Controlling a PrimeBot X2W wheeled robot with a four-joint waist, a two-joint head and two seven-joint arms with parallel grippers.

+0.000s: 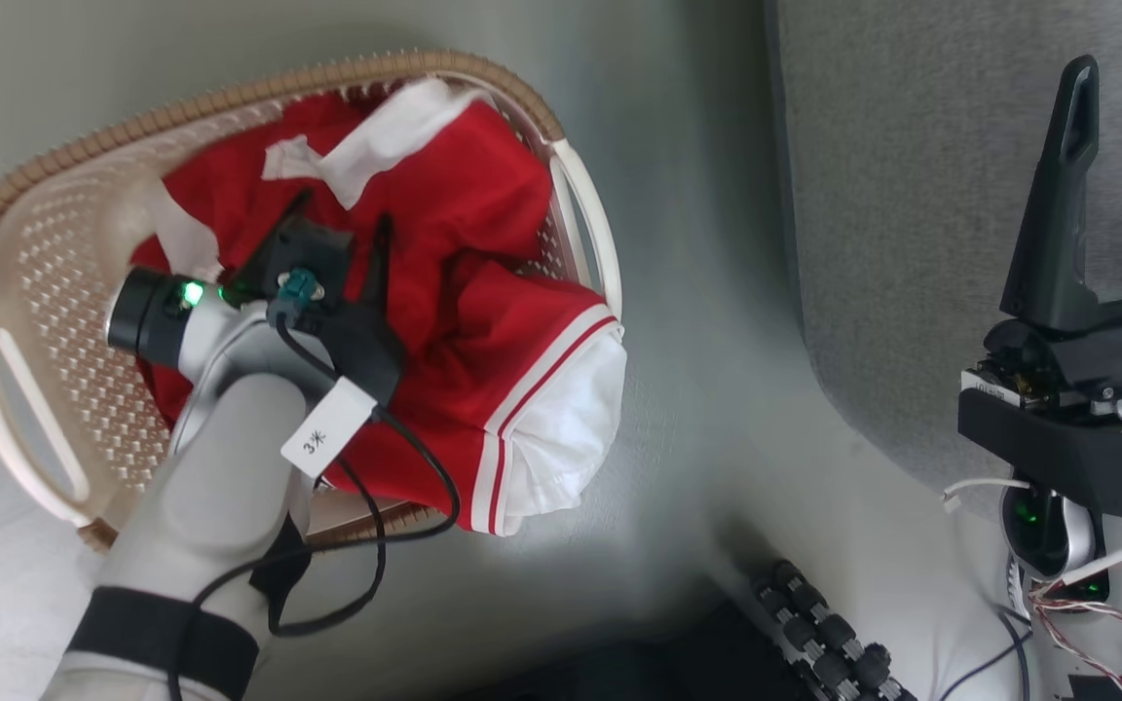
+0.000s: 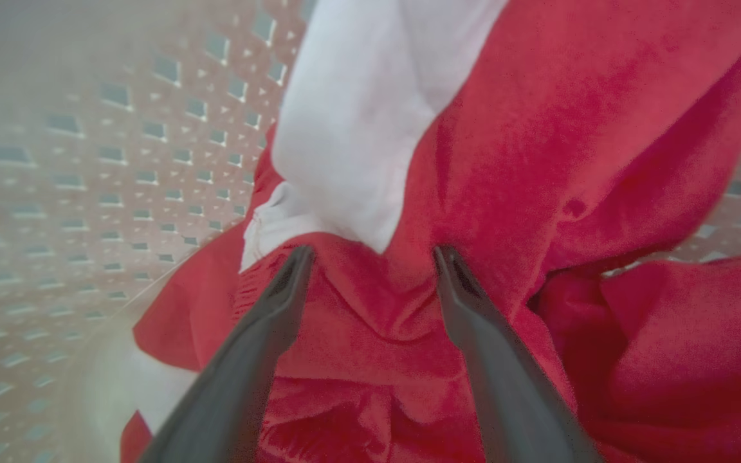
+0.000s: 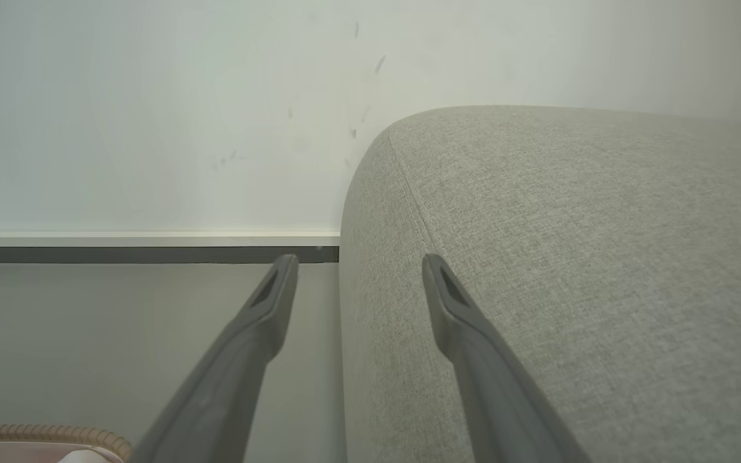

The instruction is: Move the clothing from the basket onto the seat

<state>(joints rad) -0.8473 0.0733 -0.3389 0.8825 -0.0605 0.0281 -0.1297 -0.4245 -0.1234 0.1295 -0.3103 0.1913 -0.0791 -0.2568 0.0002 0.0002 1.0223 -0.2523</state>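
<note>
1. The clothing point(image 1: 483, 321) is seen as soft, crumpled red fabric with white panels and striped red-white trim. It is lying in the basket point(image 1: 45, 282), and one white end is hung over the rim.
2. The basket is made of cream plastic, with perforated walls, loop handles and a brown woven-look rim. Its near side is partly hidden by the pale left forearm point(image 1: 220, 487).
3. The left gripper point(image 2: 372, 252) is held open, its dark tapered tips set against the red cloth. Nothing is clamped.
4. The right gripper point(image 3: 359, 258) is spread wide and empty, near the edge of the seat point(image 3: 570, 257). The seat is a grey woven cushion with a rounded corner and a faint seam.
5. In the head view, one right finger is cut off by the picture's edge.
</note>
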